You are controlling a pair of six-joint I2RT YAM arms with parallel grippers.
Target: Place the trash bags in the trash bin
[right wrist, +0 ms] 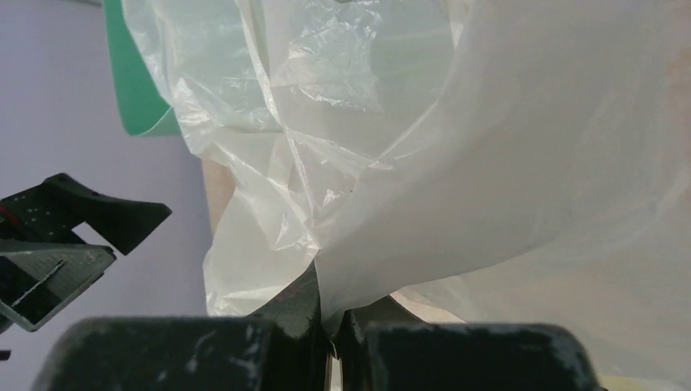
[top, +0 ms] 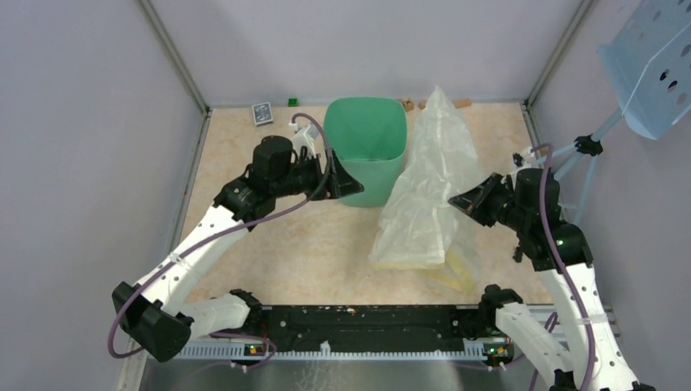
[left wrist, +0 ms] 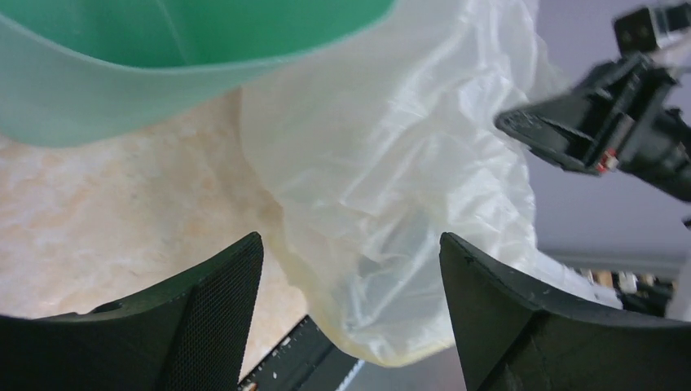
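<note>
The beige marbled tabletop (top: 326, 244) is boxed in on three sides by plain lilac-grey walls (top: 81, 122), joined by thin metal corner posts (top: 175, 57), with a pale blue perforated panel (top: 644, 49) stuck up at the top right, all evenly lit.

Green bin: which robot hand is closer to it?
Left. The left gripper sits open right beside the trash bin's near-left wall. The right gripper is farther off, past the bin's right side, pinching the trash bag that stands between them.
</note>
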